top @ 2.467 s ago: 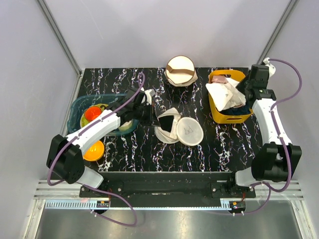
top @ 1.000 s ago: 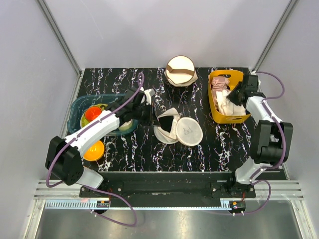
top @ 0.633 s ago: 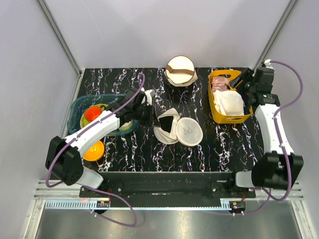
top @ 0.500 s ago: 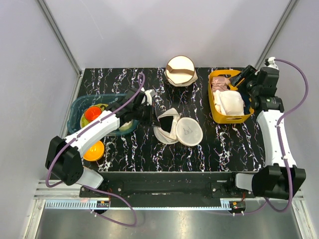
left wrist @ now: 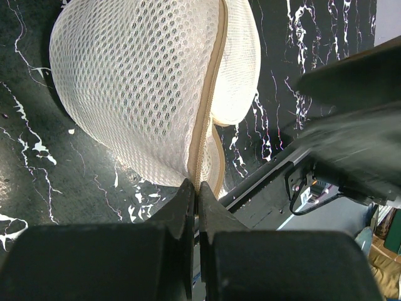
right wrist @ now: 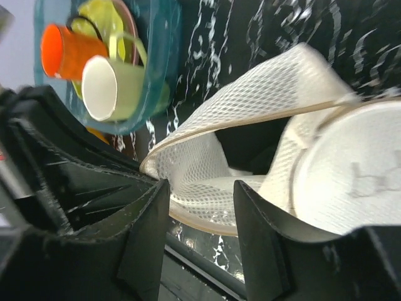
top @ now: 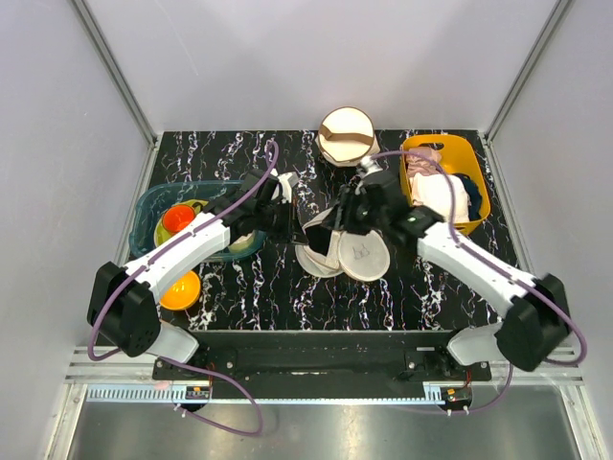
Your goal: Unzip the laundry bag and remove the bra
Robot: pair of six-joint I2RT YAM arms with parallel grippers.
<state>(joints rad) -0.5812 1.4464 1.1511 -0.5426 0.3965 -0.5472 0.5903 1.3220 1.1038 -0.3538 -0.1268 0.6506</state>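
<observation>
The laundry bag (top: 362, 255) lies unzipped in mid-table, its white mesh halves spread apart and the face with the black drawing turned up. My left gripper (top: 292, 222) is shut on the bag's tan zipper seam (left wrist: 202, 135) at its left edge. My right gripper (top: 351, 217) hovers open just over the bag, its jaws either side of the open mesh half (right wrist: 207, 169), touching nothing. A cream-white cloth (top: 442, 195) lies in the yellow basket (top: 481, 205) at the back right, beside a pink garment (top: 421, 163).
A cream round bag with a brown band (top: 347, 136) sits at the back centre. A teal tub (top: 151, 222) holding an orange cup (top: 176, 218) and a pale cup (right wrist: 113, 84) stands at the left, with an orange bowl (top: 182, 288) in front of it.
My right arm has swung from the yellow basket to the middle of the table, over the open laundry bag, leaving the white cloth in the basket. The left arm has not moved.
</observation>
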